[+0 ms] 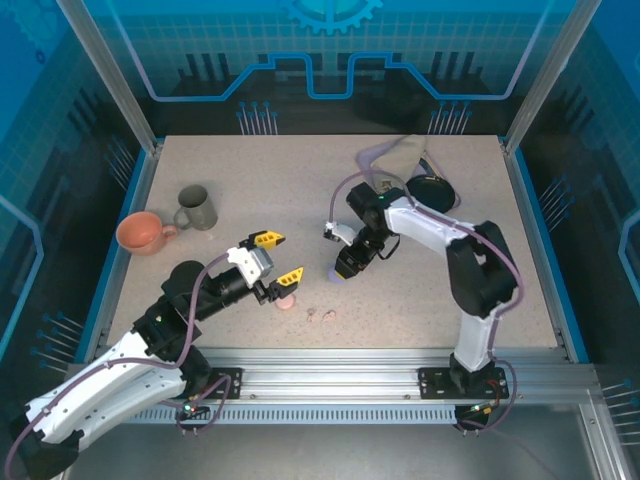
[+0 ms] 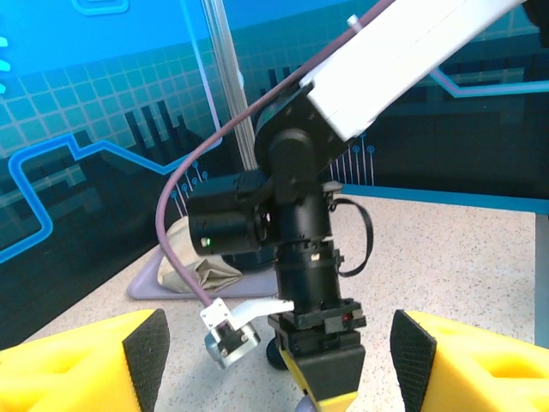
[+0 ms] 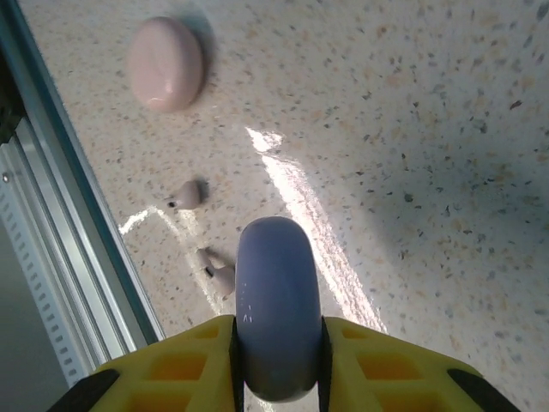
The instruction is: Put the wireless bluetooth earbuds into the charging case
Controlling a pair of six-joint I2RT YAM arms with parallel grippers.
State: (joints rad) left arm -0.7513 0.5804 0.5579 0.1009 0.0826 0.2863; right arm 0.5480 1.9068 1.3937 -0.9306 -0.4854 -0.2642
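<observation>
Top camera first: the pink case lies shut on the table, close to the near edge. Just to its right, two pink earbuds lie loose on the tabletop, clear of the case and not in any case. Just behind the pink case, towards the far side, hangs the left gripper, its jaws spread wide with nothing between them. Behind and to the right of the pink case, the right gripper points down with a lavender case pinched in its jaws. Well off to the left of the pink case sit an orange cup and a grey mug, side by side.

Over to the left wrist: the yellow fingers stand in the bottom corners, far apart, with speckled table between them. Straight ahead the right arm reaches down to the tabletop, and a pale bag lies behind it.

Now the right wrist: the lavender case stands on edge, clamped tight between the yellow fingers. Past it the pink case rests flat and closed. Between the two cases lie the earbuds, one nearer the pink case, the other just beside the lavender one. A metal rail runs along the left.
</observation>
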